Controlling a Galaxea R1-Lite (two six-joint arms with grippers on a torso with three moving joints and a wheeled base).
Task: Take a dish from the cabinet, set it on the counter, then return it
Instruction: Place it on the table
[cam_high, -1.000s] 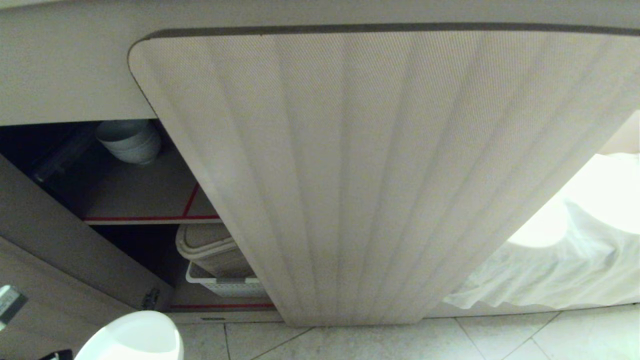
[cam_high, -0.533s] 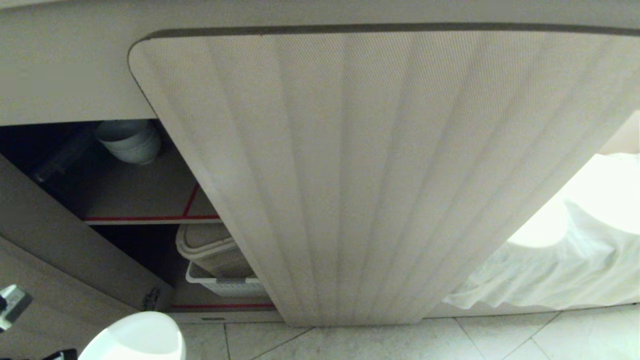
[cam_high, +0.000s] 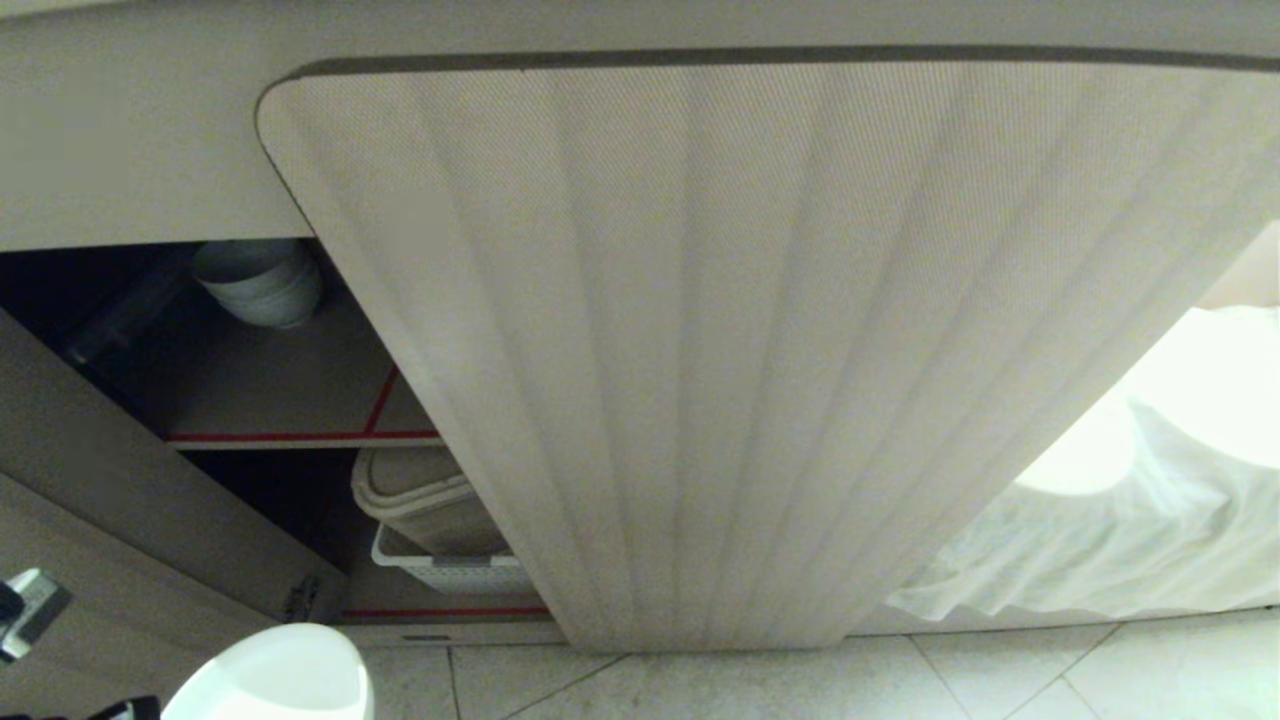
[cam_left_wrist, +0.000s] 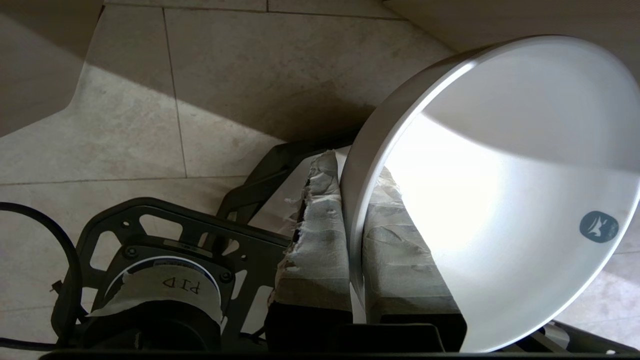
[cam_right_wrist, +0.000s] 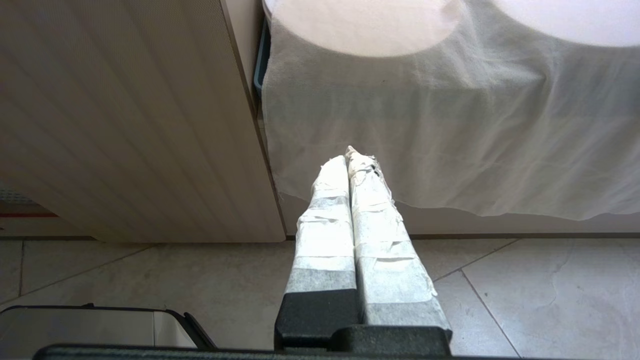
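The dish, a plain white bowl, shows at the head view's bottom left, low over the tiled floor in front of the cabinet. My left gripper is shut on the dish, one taped finger inside its wall and one outside. The cabinet's fluted door is shut. A stack of white bowls sits on the upper shelf, which has a red edge strip. My right gripper hangs parked near the floor, shut and empty. The counter's top is out of view.
Beige bins and a white basket fill the lower shelf. An open door flanks the opening on the left. A white cloth drapes to the right of the fluted door.
The dish and my left gripper have crept slightly to the right at the bottom left of the head view. Nothing else has moved.
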